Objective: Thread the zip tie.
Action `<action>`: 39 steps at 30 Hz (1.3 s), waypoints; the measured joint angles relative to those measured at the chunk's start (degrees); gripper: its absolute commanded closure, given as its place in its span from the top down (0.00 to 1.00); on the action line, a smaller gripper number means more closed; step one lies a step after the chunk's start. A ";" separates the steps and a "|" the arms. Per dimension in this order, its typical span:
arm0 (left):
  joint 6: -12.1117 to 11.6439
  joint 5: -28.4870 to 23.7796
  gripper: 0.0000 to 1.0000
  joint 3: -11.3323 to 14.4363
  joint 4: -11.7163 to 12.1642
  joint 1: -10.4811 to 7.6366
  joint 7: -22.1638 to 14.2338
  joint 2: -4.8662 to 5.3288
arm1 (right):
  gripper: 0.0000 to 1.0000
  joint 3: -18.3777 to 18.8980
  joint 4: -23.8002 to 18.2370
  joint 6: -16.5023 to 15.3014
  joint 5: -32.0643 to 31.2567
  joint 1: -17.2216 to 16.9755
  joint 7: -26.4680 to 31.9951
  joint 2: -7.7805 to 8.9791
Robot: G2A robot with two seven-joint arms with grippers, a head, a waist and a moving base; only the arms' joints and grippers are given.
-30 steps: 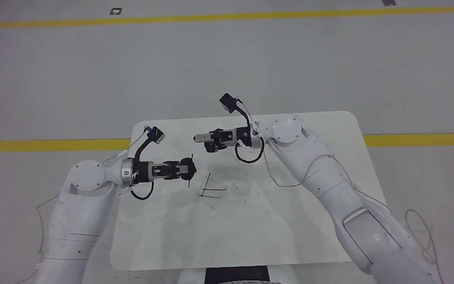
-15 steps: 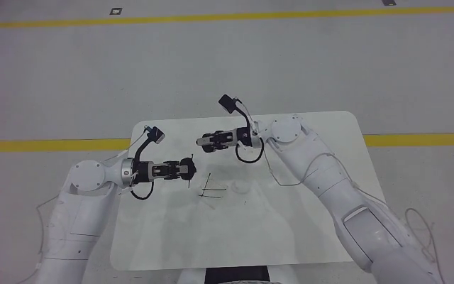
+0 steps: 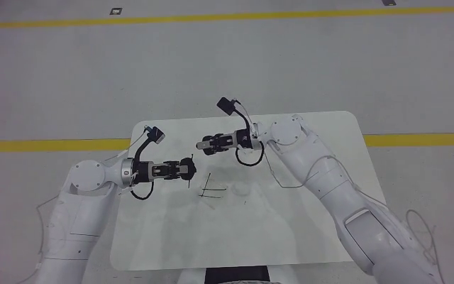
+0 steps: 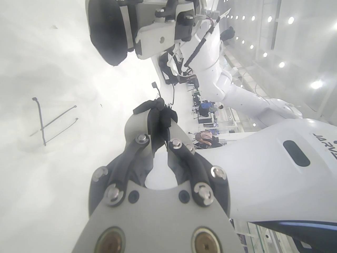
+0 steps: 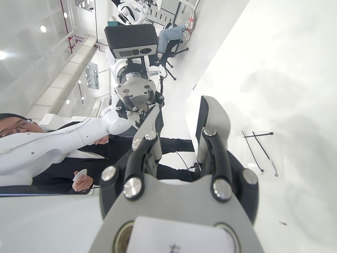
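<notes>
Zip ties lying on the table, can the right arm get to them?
Probably yes. The right gripper hangs open above the table, close to the loose zip ties, with nothing between them. The left gripper sits close by, holding a zip tie.

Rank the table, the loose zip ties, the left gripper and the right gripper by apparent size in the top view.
1. table, by far the largest.
2. left gripper and right gripper: they look alike, so not ranked.
3. loose zip ties, even taken as a spread group, as each is a thin line.
</notes>
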 measured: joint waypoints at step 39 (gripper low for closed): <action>0.00 0.00 0.00 0.00 0.00 0.00 0.00 0.00 | 0.27 0.24 -7.39 -0.45 -5.28 -1.81 -0.92 1.28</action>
